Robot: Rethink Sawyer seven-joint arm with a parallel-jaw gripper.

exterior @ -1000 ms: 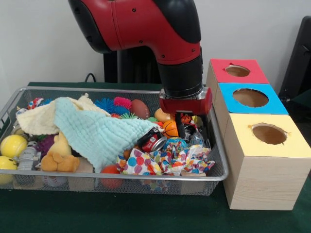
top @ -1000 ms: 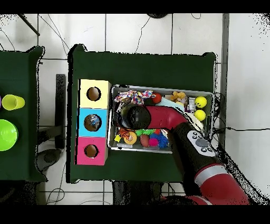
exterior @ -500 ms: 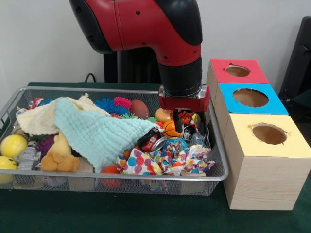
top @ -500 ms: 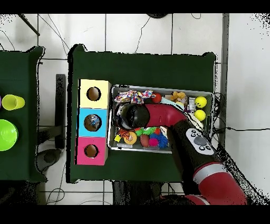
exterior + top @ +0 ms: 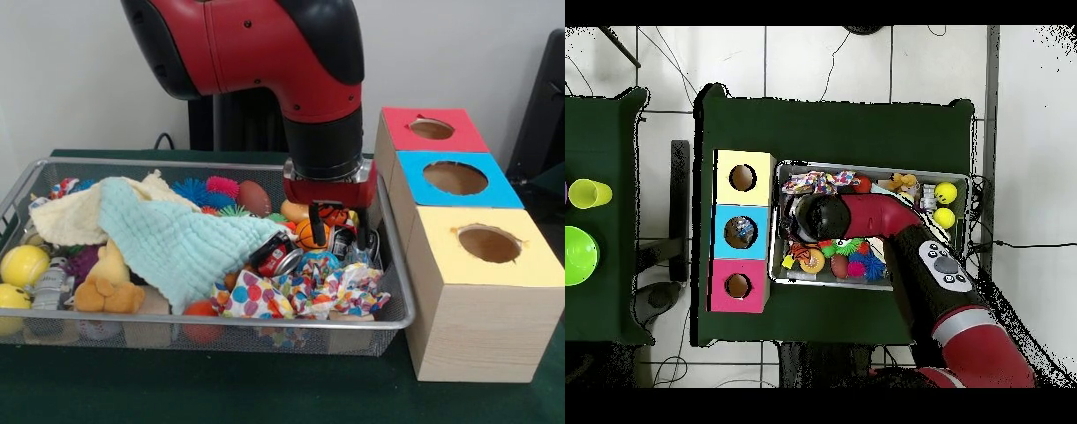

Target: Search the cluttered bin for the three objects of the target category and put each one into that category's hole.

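Note:
My gripper (image 5: 337, 228) hangs open over the right end of the wire bin (image 5: 221, 323), its fingers (image 5: 316, 226) over a black can (image 5: 335, 215) without lifting it. Beside it lie a mini basketball (image 5: 306, 235) and a red can (image 5: 279, 257). Right of the bin stand three boxes with holes: red (image 5: 432, 129), blue (image 5: 455, 177) and yellow (image 5: 489, 243). In the overhead view the arm's wrist (image 5: 815, 218) hides the gripper, close to the blue box (image 5: 740, 232).
A teal cloth (image 5: 177, 238) and a cream cloth (image 5: 66, 221) cover the bin's middle. Around them lie a plush toy (image 5: 106, 284), yellow balls (image 5: 24, 264), spiky balls (image 5: 191, 189), a brown football (image 5: 254, 196) and a polka-dot cloth (image 5: 291, 293). Cups (image 5: 587, 193) sit on a side table.
The gripper has edged left in the front view. The toys under it have stayed where they were.

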